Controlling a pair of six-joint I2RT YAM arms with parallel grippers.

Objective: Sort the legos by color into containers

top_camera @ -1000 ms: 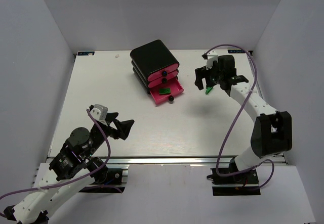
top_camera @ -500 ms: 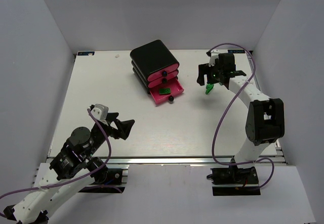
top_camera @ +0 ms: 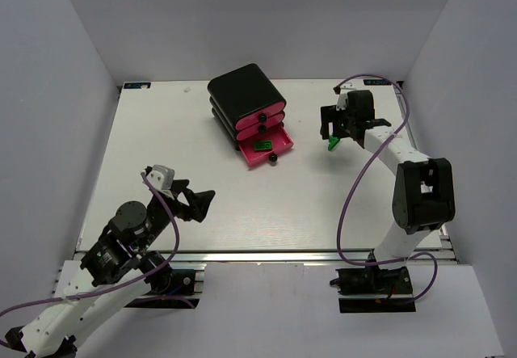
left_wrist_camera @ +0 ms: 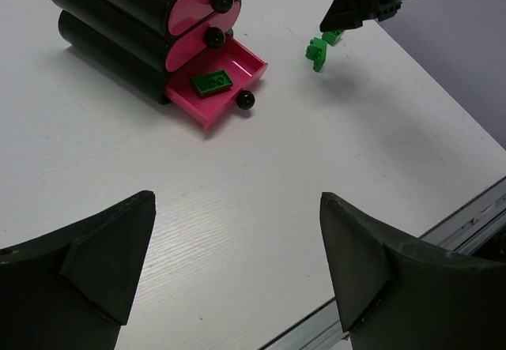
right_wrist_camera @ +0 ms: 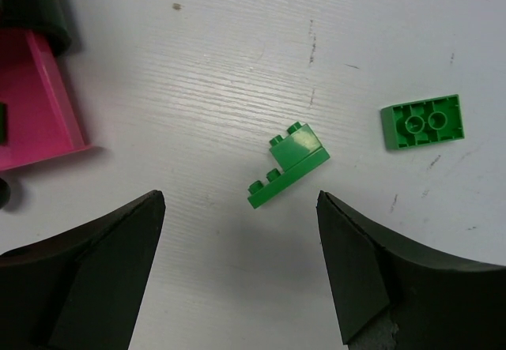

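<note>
legos (right_wrist_camera: 288, 164) on scuffed white table (right_wrist_camera: 198, 89); pale walls (top_camera: 81, 35)

White table (top_camera: 161, 156), surface faintly scuffed; pale walls (top_camera: 56, 91) on three sides; metal rail (top_camera: 258, 254) along near edge.

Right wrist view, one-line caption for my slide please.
Right gripper, fingers open, poised above a stepped green lego, a second green lego lying beside it.
</note>
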